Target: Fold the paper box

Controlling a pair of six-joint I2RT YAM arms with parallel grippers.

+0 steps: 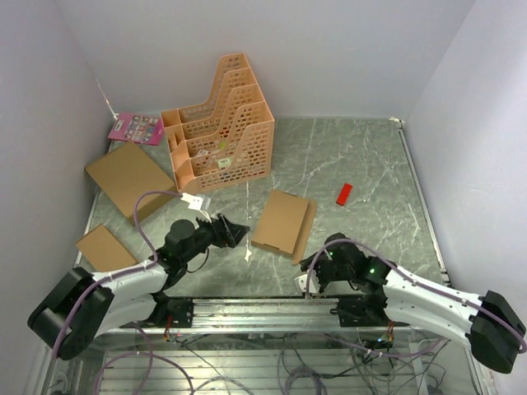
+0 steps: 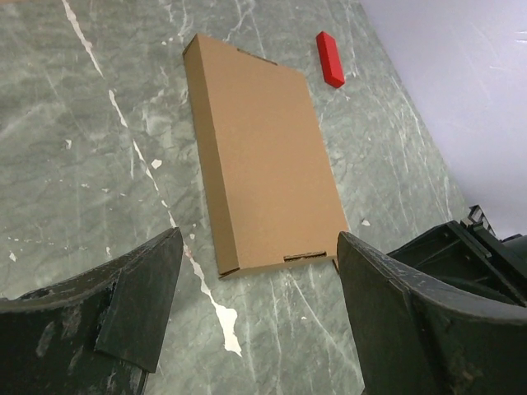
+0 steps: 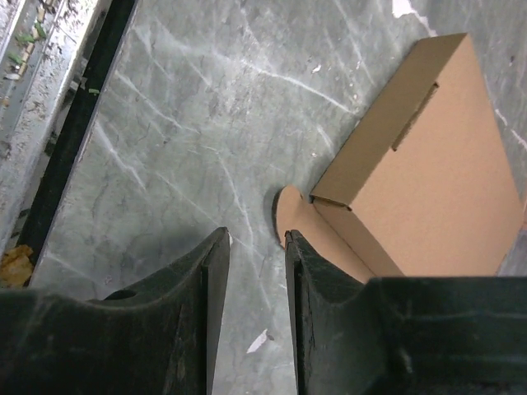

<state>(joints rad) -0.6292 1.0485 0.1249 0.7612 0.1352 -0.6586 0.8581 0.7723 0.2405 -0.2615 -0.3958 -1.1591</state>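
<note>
The paper box (image 1: 282, 222) lies flat in the middle of the table, a shallow brown cardboard rectangle with its lid down. In the left wrist view the paper box (image 2: 263, 148) stretches away ahead of the wide-open left gripper (image 2: 259, 247), whose jaws hold nothing. From above, the left gripper (image 1: 240, 231) hovers just left of the box. The right gripper (image 1: 307, 276) sits low near the box's front right corner. In the right wrist view its fingers stand a narrow gap apart (image 3: 256, 234) over bare table, beside a rounded flap (image 3: 290, 216) sticking out from the box (image 3: 436, 164).
A red block (image 1: 344, 193) lies right of the box. An orange file organizer (image 1: 221, 123) stands at the back. A larger flat cardboard box (image 1: 129, 177), a smaller one (image 1: 104, 247) and a pink card (image 1: 136, 127) lie at the left. A metal rail (image 1: 272, 311) runs along the near edge.
</note>
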